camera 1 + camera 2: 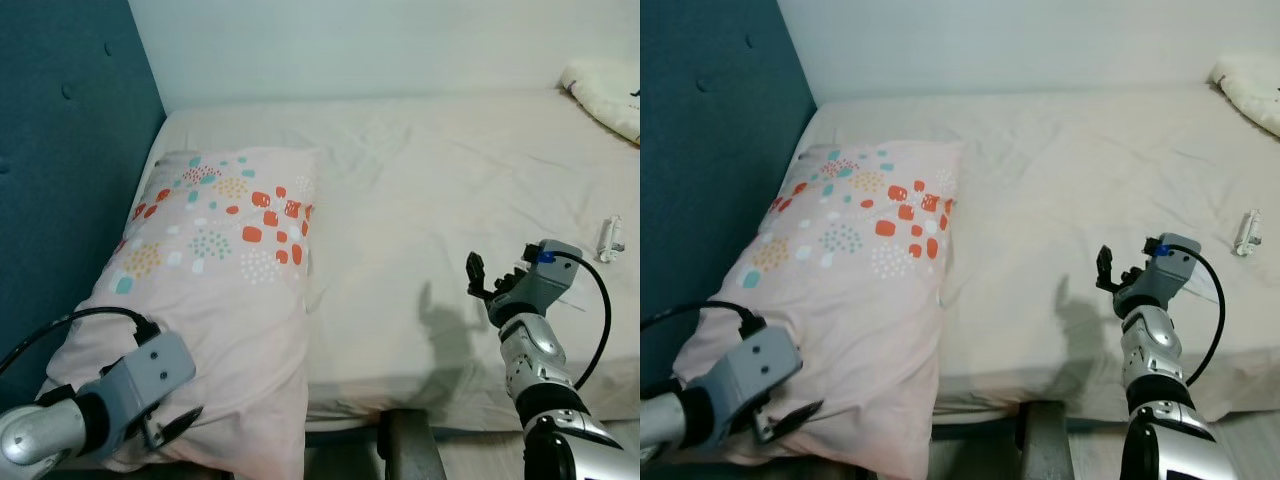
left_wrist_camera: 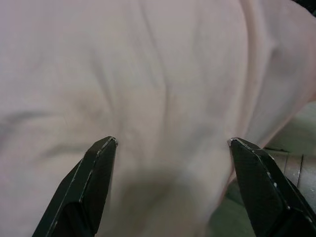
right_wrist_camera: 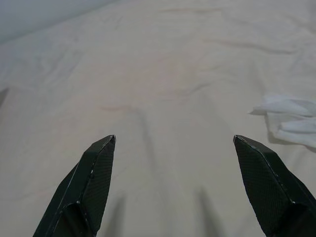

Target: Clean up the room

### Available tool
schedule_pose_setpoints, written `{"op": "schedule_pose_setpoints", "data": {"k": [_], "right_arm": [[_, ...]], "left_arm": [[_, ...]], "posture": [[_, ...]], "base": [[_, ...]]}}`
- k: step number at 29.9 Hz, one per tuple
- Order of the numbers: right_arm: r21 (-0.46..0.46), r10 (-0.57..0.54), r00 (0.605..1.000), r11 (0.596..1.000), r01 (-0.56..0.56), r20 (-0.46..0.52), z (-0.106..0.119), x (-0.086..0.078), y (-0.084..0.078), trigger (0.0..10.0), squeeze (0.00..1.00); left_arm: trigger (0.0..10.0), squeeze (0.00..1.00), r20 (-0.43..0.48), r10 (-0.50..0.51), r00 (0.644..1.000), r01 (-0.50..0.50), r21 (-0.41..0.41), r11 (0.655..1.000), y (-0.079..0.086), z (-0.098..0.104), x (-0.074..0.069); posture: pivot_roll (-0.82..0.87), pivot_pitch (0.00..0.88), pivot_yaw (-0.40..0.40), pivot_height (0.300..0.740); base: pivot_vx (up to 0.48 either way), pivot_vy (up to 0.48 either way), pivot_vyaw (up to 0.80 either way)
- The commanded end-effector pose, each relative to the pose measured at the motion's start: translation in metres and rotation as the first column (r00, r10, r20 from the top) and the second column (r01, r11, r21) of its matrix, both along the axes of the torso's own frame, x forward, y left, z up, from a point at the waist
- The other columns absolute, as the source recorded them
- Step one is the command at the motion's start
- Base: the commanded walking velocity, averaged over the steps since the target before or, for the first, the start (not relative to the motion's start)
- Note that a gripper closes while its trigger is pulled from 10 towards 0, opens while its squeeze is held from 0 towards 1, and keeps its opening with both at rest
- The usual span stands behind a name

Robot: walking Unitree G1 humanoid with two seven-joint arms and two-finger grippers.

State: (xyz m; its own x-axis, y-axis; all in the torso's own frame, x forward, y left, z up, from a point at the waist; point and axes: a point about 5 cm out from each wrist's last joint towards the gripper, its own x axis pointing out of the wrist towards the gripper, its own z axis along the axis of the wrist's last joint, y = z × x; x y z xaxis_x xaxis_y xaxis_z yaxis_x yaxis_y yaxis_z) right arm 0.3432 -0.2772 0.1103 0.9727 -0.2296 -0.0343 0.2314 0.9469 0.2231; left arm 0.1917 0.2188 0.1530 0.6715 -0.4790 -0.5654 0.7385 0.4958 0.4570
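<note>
A pale pink pillow (image 1: 215, 290) printed with orange, teal and yellow dots lies on the bed (image 1: 430, 190) at its left end, against the dark teal padded headboard (image 1: 60, 160), with its near corner reaching the bed's front edge. The left gripper (image 1: 178, 425) hovers just at that near corner; in the left wrist view its fingers (image 2: 94, 182) are spread wide, with the pink fabric of the pillow between and beyond them, and it cannot be told whether they touch it.

To the right of the pillow the cream sheet stretches out, wrinkled. The right gripper (image 1: 480, 278) is raised over the sheet, well apart from the pillow, its fingers (image 3: 91, 185) spread apart and holding nothing, and it casts a shadow on the sheet.

Farther right of the pillow, near the bed's right side, lies a small clear bottle-like object (image 1: 610, 238); any label on it is too small to read. A crumpled white piece (image 3: 289, 121) lies on the sheet close to the right gripper. At the far right corner of the bed rests a cream-coloured folded blanket or cushion (image 1: 605, 90). A pale wall (image 1: 380, 45) runs behind the bed.
</note>
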Motion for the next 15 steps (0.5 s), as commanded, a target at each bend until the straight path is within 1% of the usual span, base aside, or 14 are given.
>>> {"op": "schedule_pose_setpoints", "data": {"k": [1,2,3,4,5,6,7,8,10,11,12,13,14,15], "right_arm": [[0.004,0.003,1.0,1.0,-0.003,-0.022,-0.005,-0.002,0.0,10.0,0.0],[0.004,0.002,1.0,1.0,-0.002,-0.023,-0.005,-0.002,0.0,10.0,0.0],[0.004,0.002,1.0,1.0,-0.002,-0.023,-0.005,-0.002,0.0,10.0,0.0],[0.004,0.001,1.0,1.0,-0.001,-0.024,-0.006,-0.003,0.0,10.0,0.0],[0.005,0.0,1.0,1.0,0.0,-0.024,-0.006,-0.003,0.0,10.0,0.0],[0.006,-0.001,1.0,1.0,0.001,-0.025,-0.006,-0.003,0.0,10.0,0.0],[0.006,-0.001,1.0,1.0,0.001,-0.025,-0.006,-0.003,0.0,10.0,0.0],[0.007,-0.001,1.0,1.0,0.001,-0.025,-0.006,-0.003,0.0,10.0,0.0],[0.008,0.0,1.0,1.0,0.0,-0.026,-0.007,-0.003,0.001,10.0,0.0],[0.011,0.002,1.0,1.0,-0.001,-0.024,-0.006,-0.002,0.001,10.0,0.0],[0.012,0.002,1.0,1.0,-0.002,-0.023,-0.006,-0.002,0.002,10.0,0.0],[0.012,0.002,1.0,1.0,-0.002,-0.023,-0.006,-0.002,0.002,10.0,0.0],[0.012,0.004,1.0,1.0,-0.004,-0.023,-0.006,-0.002,0.003,10.0,0.0],[0.01,0.008,1.0,1.0,-0.008,-0.023,-0.006,-0.001,0.003,10.0,0.0]], "left_arm": [[10.0,0.0,0.014,-0.075,0.997,0.076,-0.078,0.994,-0.011,0.016,-0.002],[10.0,0.0,0.007,-0.124,0.992,0.124,-0.131,0.984,-0.019,0.022,-0.006],[10.0,0.0,0.007,-0.124,0.992,0.124,-0.131,0.984,-0.019,0.022,-0.006],[10.0,0.0,-0.002,-0.158,0.987,0.155,-0.16,0.975,-0.023,0.024,-0.01],[10.0,0.0,-0.032,-0.212,0.977,0.202,-0.195,0.96,-0.031,0.024,-0.017],[10.0,0.0,-0.054,-0.244,0.968,0.227,-0.214,0.95,-0.035,0.024,-0.021],[10.0,0.0,-0.054,-0.244,0.968,0.227,-0.214,0.95,-0.035,0.024,-0.021],[10.0,0.0,-0.102,-0.274,0.956,0.241,-0.255,0.937,-0.042,0.018,-0.027],[10.0,0.0,-0.219,-0.302,0.928,0.238,-0.278,0.931,-0.046,-0.005,-0.039],[10.0,0.0,-0.256,-0.302,0.918,0.233,-0.267,0.935,-0.046,-0.017,-0.042],[10.0,0.0,-0.283,-0.299,0.911,0.234,-0.24,0.942,-0.046,-0.028,-0.043],[10.0,0.0,-0.283,-0.299,0.911,0.234,-0.24,0.942,-0.046,-0.028,-0.043],[10.0,0.0,-0.301,-0.298,0.906,0.231,-0.237,0.943,-0.047,-0.036,-0.044],[10.0,0.0,-0.296,-0.284,0.912,0.221,-0.228,0.948,-0.049,-0.044,-0.042]], "posture": [[0.05,0.121,0.003,0.54],[0.05,0.121,0.003,0.54],[0.05,0.121,0.003,0.54],[0.05,0.121,0.003,0.54],[0.05,0.121,0.003,0.54],[0.05,0.121,0.003,0.54],[0.05,0.121,0.003,0.54],[0.05,0.123,0.005,0.54],[0.05,0.117,0.011,0.54],[0.04,0.112,0.006,0.54],[0.04,0.112,0.006,0.54],[0.04,0.112,0.006,0.54],[0.04,0.11,0.007,0.54],[0.04,0.107,0.003,0.54]], "base": [[0.0,0.0,0.0],[0.0,0.0,0.0],[0.0,0.0,0.0],[0.0,0.0,0.0],[0.0,0.0,0.0],[0.0,0.0,0.0],[0.0,0.0,0.0],[0.0,0.0,0.0],[0.0,0.0,0.0],[0.0,0.0,0.0],[0.0,0.0,0.0],[0.0,0.0,0.0],[0.0,0.0,0.0],[0.0,0.0,0.0]]}}
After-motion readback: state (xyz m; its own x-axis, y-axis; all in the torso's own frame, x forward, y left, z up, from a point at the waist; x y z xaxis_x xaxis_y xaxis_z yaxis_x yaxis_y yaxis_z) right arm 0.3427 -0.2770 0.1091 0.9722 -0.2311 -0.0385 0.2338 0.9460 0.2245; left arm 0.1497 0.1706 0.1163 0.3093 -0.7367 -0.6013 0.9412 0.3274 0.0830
